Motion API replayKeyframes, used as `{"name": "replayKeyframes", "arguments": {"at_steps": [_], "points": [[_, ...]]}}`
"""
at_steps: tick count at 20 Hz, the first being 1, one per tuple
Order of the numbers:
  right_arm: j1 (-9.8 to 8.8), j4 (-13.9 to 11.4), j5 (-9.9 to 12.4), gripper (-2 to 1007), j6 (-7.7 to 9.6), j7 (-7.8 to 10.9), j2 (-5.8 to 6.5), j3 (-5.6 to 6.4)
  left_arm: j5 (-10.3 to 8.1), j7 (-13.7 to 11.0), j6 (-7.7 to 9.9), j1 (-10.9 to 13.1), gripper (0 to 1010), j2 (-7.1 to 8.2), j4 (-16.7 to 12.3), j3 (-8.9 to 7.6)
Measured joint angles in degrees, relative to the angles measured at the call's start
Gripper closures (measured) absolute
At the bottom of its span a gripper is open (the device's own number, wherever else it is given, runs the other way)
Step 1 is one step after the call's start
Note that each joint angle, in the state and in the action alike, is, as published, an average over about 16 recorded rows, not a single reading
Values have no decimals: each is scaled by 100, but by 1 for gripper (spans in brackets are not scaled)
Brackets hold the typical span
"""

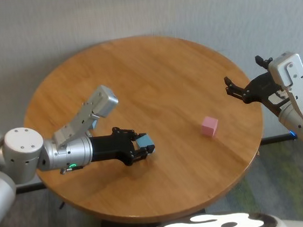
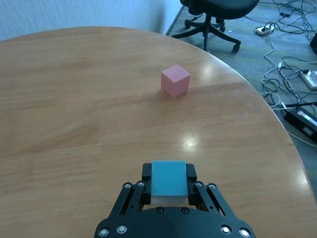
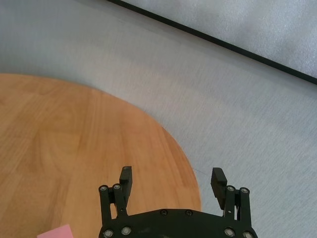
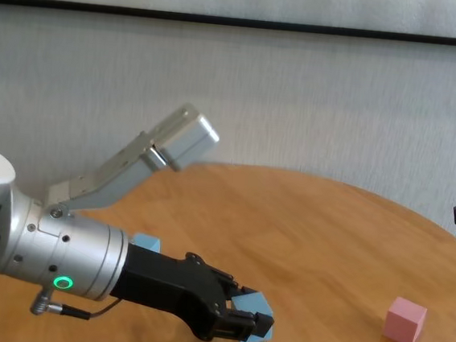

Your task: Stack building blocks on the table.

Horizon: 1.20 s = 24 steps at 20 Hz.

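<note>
Your left claw [image 1: 144, 148] was clenched on a small matte light blue cube [image 2: 168, 179], low over the round honey-orange wooden tabletop [image 1: 154, 86]; the small matte pink cube [image 1: 210, 126] sat well apart. Your right claw [image 1: 238, 91] hung released. Releasing off-centre could topple a later stack.

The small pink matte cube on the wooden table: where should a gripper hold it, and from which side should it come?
Grip the small pink matte cube on two opposite vertical faces, probably coming from above. It sits flat and alone on the round wooden table, turned corner-on to the robot, so rotate the jaws to match. The open right gripper hovers nearest; the left gripper holds a light blue cube.
</note>
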Motion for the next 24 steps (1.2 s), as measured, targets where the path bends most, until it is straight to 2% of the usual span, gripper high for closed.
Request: {"name": "replayKeyframes", "arguments": {"at_steps": [8, 14, 19, 24], "points": [[0, 0, 0, 0, 0, 0, 0, 0, 88, -9, -84, -82, 615, -33, 113, 113], [0, 0, 0, 0, 0, 0, 0, 0, 112, -5, -102, -86, 608, -31, 114, 126], [0, 0, 0, 0, 0, 0, 0, 0, 99, -10, -95, -77, 546, -27, 103, 114], [0, 0, 0, 0, 0, 0, 0, 0, 65, -4, -104, -60, 434, -22, 81, 82]]}}
